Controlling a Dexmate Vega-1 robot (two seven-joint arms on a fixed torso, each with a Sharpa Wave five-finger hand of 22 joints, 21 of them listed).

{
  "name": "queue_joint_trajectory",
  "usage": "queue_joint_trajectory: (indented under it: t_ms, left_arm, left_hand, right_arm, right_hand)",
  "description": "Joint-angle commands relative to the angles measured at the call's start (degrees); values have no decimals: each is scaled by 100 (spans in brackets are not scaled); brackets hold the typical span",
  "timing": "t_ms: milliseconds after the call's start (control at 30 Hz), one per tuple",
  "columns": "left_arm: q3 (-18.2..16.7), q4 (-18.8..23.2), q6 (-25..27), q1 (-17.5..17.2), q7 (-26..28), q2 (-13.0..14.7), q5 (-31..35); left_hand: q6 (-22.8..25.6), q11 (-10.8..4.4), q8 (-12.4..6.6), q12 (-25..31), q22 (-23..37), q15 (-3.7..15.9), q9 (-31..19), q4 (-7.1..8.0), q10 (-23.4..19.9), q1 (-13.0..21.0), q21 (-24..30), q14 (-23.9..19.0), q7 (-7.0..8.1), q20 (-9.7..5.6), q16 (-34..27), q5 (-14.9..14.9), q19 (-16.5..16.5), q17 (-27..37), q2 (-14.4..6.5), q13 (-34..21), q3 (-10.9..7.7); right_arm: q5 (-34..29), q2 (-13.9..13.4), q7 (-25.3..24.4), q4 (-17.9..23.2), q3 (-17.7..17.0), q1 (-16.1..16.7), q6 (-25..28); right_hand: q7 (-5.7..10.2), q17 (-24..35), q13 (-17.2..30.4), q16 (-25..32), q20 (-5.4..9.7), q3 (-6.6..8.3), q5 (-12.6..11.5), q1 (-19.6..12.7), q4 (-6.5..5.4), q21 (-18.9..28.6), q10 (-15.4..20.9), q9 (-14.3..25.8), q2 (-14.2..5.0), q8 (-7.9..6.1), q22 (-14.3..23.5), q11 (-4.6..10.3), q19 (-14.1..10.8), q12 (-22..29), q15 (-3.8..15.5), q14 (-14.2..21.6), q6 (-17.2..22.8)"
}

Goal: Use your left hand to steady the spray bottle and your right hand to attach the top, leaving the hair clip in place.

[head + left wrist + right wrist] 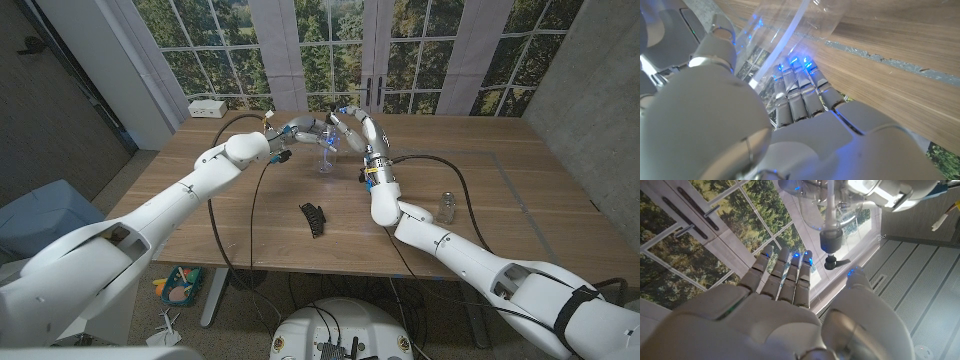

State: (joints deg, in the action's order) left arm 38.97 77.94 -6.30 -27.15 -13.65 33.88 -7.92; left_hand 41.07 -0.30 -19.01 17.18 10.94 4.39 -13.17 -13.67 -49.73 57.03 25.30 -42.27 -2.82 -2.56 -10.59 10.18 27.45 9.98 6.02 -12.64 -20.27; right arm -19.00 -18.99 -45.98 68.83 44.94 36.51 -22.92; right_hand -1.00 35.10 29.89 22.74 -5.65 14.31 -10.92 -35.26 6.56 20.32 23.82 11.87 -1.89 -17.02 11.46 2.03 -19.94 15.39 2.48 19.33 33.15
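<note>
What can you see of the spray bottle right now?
The spray bottle is clear plastic and stands upright far back on the wooden table. The left robot hand is at its side. A black spray top sits at its neck, its white tube running inside. The right robot hand hovers beside the top.

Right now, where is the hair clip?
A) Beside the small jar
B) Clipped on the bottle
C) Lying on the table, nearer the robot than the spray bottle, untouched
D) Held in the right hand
C: the black hair clip lies alone on the table, with both hands up at the spray bottle farther back.
</note>
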Motion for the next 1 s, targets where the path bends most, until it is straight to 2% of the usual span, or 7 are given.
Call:
queue_joint_trajectory:
  t_ms: [33, 167, 267, 367, 633, 700, 1000]
  left_arm:
    - [50, 30, -31, -16, 37, -6, 120]
    - [68, 83, 27, -25, 72, 17, 194]
    - [41, 110, 42, -57, 103, 36, 186]
    - [31, 123, 57, -66, 96, 45, 174]
    - [45, 69, 77, -44, 51, 25, 158]
    - [50, 62, 77, -36, 52, 20, 166]
    - [31, 50, 131, -43, 123, 9, 171]
  left_hand:
    - [1333, -996, 5, 10, 6, 933, -33, 375, -1262, 1364, 57, -62, 367, -273, -6, 21, 50, 18, -1438, -27, -366]
    - [1334, -1007, 11, 15, 6, 935, -33, 375, -1275, 1367, 61, -62, 380, -277, -5, 20, 47, 18, -1438, -35, -363]
    - [1337, -1003, 13, 13, 6, 935, -34, 375, -1272, 1369, 63, -63, 375, -277, -5, 20, 47, 18, -1440, -38, -363]
    - [1341, -1013, 14, 11, 6, 935, -34, 375, -1275, 1371, 66, -64, 363, -279, -5, 20, 46, 18, -1439, -37, -361]
    - [1345, -1014, 24, 11, 5, 935, -35, 376, -1282, 1372, 73, -62, 360, -277, -3, 19, 44, 17, -1439, -45, -358]
    - [1344, -1018, 26, 10, 5, 935, -35, 376, -1281, 1373, 76, -63, 360, -274, -3, 19, 47, 18, -1439, -46, -357]
    - [1342, -1028, 36, 4, 5, 934, -36, 378, -1281, 1374, 82, -66, 362, -275, -3, 21, 45, 17, -1443, -48, -357]
  right_arm:
    - [991, -349, 1788, 712, -364, 244, -105]
    - [911, -298, 1670, 803, -503, 355, -54]
    - [754, -208, 1284, 855, -642, 502, -30]
    - [683, -170, 1137, 853, -711, 564, -65]
    - [346, -172, 766, 953, -823, 706, -124]
    - [269, -162, 682, 951, -832, 722, -151]
    - [-75, -165, 307, 1047, -868, 843, -192]
  right_hand:
    - [3, 35, 32, -86, -13, 123, -76, -245, 181, 16, -284, 29, -72, 154, 17, -22, 20, -145, 72, -224, -356]
    - [-32, 40, 32, -96, -24, 159, -95, -305, 216, 12, -328, 32, -100, 177, 18, -30, 36, -168, 65, -258, -405]
    - [-80, 50, 35, -69, -29, 170, -105, -303, 210, 20, -287, 37, -127, 148, 20, -36, 23, -156, 60, -202, -332]
    - [-75, 58, 38, -47, -22, 177, -113, -300, 211, 46, -234, 43, -139, 131, 22, -25, -35, -140, 79, -155, -291]
    - [-9, 71, 45, -38, 11, 207, -137, -354, 249, 67, -259, 48, -148, 224, 25, -1, -68, -164, 106, -147, -523]
    - [64, 77, 45, -35, 19, 236, -153, -408, 273, 70, -247, 51, -166, 169, 26, -5, -64, -166, 119, -150, -386]
    - [70, 98, 52, 0, 43, 308, -198, -540, 307, 81, -116, 60, -213, -16, 29, 32, -51, -137, 161, -95, 85]
